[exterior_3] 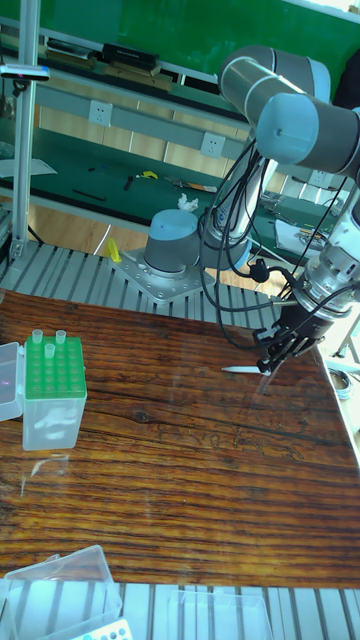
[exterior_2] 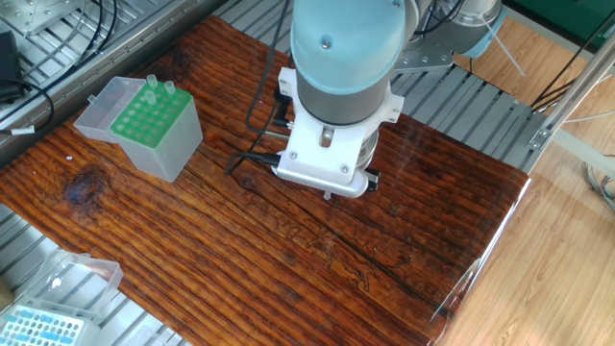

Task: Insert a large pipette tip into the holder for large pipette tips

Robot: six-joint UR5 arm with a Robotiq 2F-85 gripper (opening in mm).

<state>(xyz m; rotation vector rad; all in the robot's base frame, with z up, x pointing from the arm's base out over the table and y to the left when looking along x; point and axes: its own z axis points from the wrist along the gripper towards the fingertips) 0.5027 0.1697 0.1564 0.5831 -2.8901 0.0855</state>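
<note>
The wooden counter [exterior_3: 150,470] is spanned by the arm, whose end effector [exterior_3: 272,362] is held above its right part. The holder for large pipette tips [exterior_3: 52,404] is seen well apart at the left edge, lid open, three tips standing in its green grid. The large pipette tip [exterior_3: 243,370] is pinched near-horizontally between the fingers, its point directed toward the holder, clear of the wood.

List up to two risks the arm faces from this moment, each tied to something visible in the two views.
1. The large pipette tip juts sideways from the hand, so it may not enter a hole straight.
2. The green-topped holder already has three tips standing in it; the incoming tip could knock them.
</note>
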